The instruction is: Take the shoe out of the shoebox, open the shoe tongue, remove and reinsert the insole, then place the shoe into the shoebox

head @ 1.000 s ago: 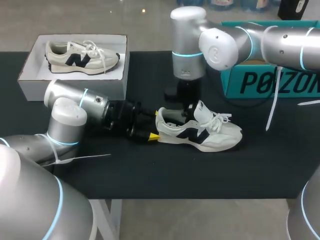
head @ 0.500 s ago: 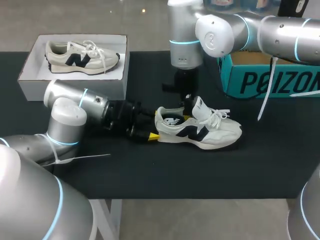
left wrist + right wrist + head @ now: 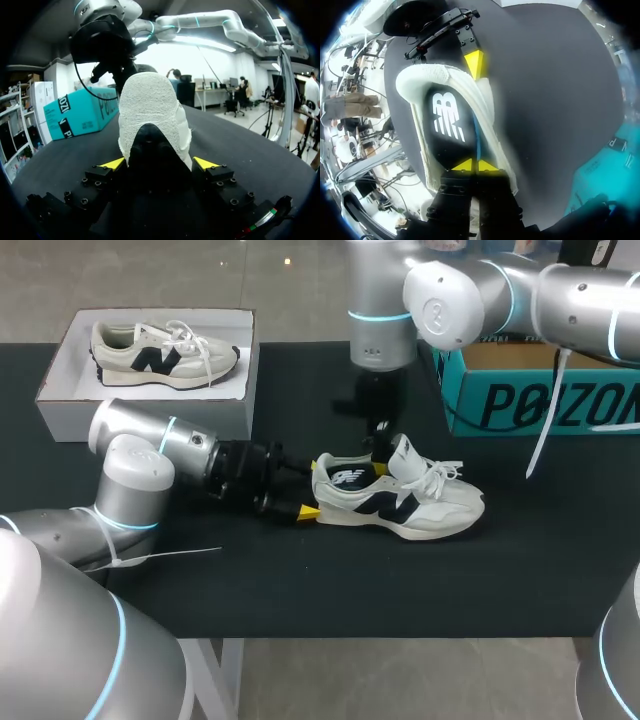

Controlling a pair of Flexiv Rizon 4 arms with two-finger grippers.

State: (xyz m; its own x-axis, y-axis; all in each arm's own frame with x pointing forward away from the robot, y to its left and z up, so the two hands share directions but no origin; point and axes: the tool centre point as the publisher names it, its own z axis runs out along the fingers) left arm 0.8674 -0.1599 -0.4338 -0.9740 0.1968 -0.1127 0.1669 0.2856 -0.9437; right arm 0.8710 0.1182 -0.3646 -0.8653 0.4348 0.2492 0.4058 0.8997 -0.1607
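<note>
A cream shoe (image 3: 432, 512) with a dark N lies on its sole in the middle of the black table. My left gripper (image 3: 310, 492) lies low on the table, its fingers standing wide on either side of the heel (image 3: 150, 105) and pressing it. My right gripper (image 3: 381, 450) hangs straight above the shoe's mouth, just behind the raised tongue. In the right wrist view its yellow tips (image 3: 472, 165) are shut on the front end of the black insole (image 3: 447, 120). The insole's white logo (image 3: 347, 478) shows in the heel.
A white shoebox (image 3: 60, 400) at the back left holds a second cream shoe (image 3: 150, 355). A teal box (image 3: 540, 405) stands open at the back right, close behind my right arm. Bare black table lies in front of the shoe.
My right gripper has risen from inside the shoe, and the insole with its logo has come up into view at the heel. The left gripper has kept still on the heel.
</note>
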